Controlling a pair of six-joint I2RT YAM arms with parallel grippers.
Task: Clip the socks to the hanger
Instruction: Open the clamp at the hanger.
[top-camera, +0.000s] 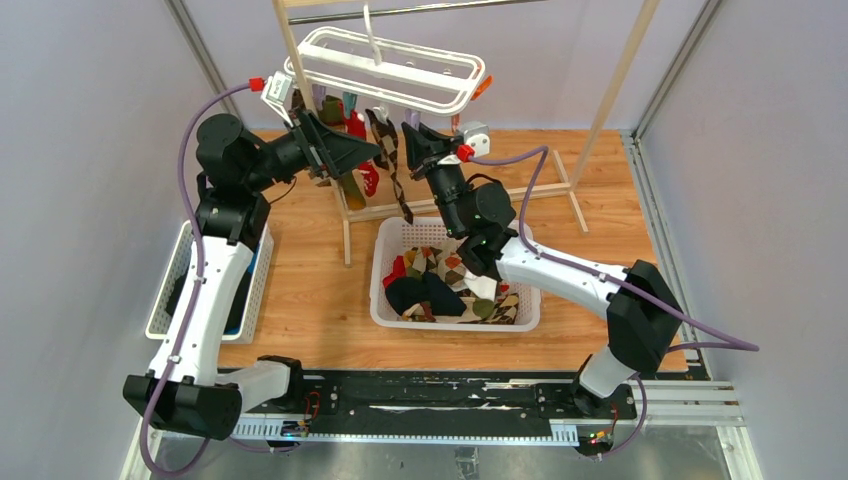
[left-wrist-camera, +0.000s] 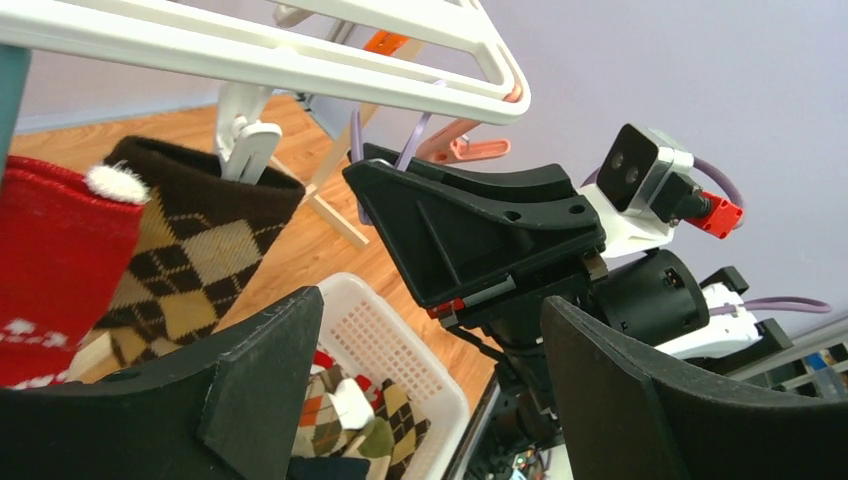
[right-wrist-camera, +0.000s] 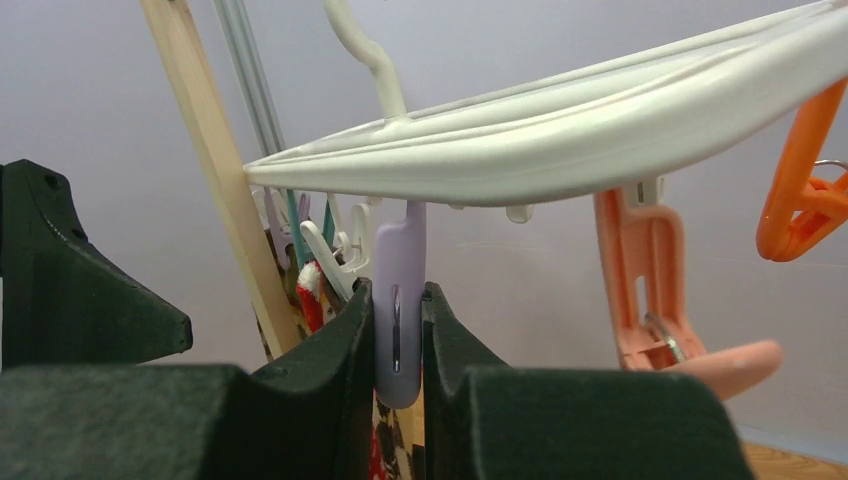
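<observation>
Socks (top-camera: 440, 290) wait in the basket (top-camera: 380, 280); your wide, empty left claw (left-wrist-camera: 430, 330) should fetch one while your right claw (right-wrist-camera: 398, 312) pinches the lilac clip (right-wrist-camera: 400, 250) on the hanger (right-wrist-camera: 560, 150).

top external: high behind arm bases (top-camera: 270, 380), down over whole counter (top-camera: 310, 290) | left wrist: close under hanger (left-wrist-camera: 300, 65), facing right arm (left-wrist-camera: 650, 290) | right wrist: nearer still, looking up — same hanger shared by all

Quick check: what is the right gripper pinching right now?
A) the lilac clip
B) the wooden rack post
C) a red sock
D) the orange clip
A: in the right wrist view the right gripper is closed on the lilac clip, which hangs under the white rail of the hanger.
</observation>
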